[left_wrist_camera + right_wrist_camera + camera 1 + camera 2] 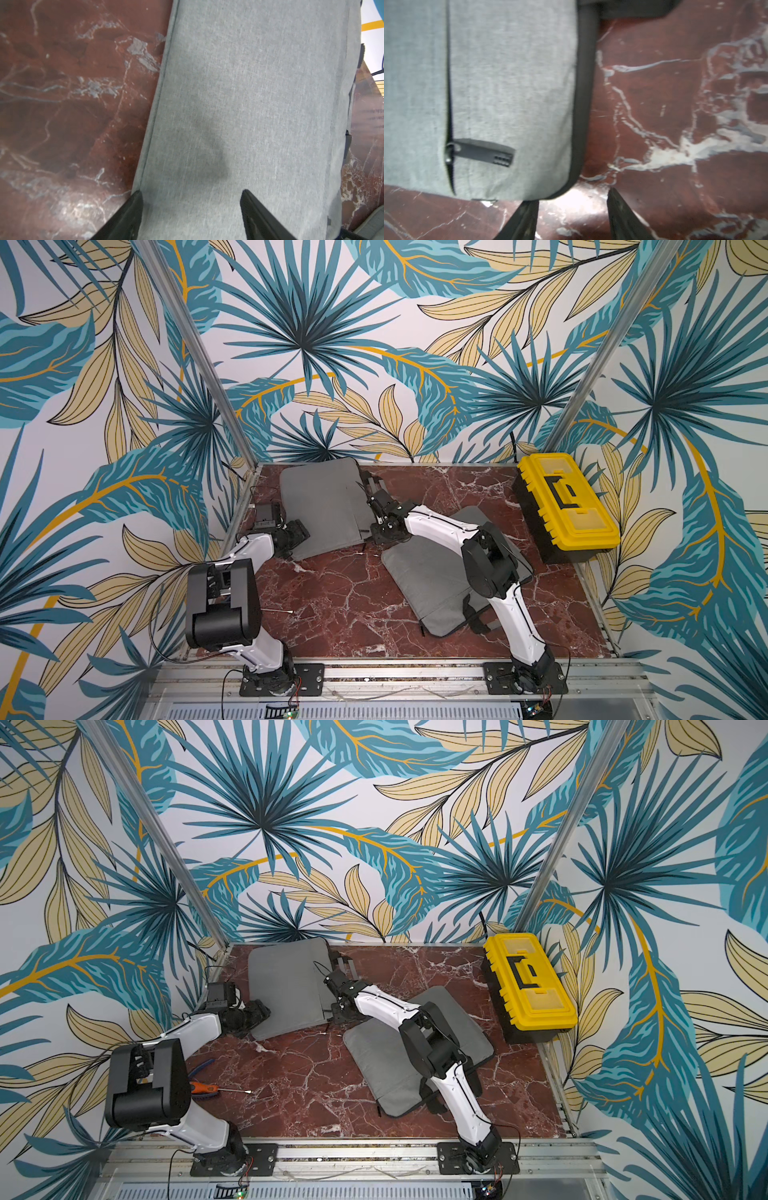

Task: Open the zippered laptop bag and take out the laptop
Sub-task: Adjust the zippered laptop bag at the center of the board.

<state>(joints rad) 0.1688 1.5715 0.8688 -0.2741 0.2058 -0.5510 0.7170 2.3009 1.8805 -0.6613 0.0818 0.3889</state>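
Note:
A grey laptop bag lies flat at the back left of the marble table in both top views. The laptop is hidden. My left gripper is at the bag's front left corner, open, its fingers spread over the grey fabric. My right gripper hangs open just off the bag's front right corner, with only marble between its fingers. The right wrist view shows the black zipper band round that corner and a black pull tab on a pocket zipper.
A second grey bag lies under my right arm, front right. A yellow and black toolbox stands at the right edge. An orange-handled screwdriver and blue-handled pliers lie by my left arm. Patterned walls enclose the table.

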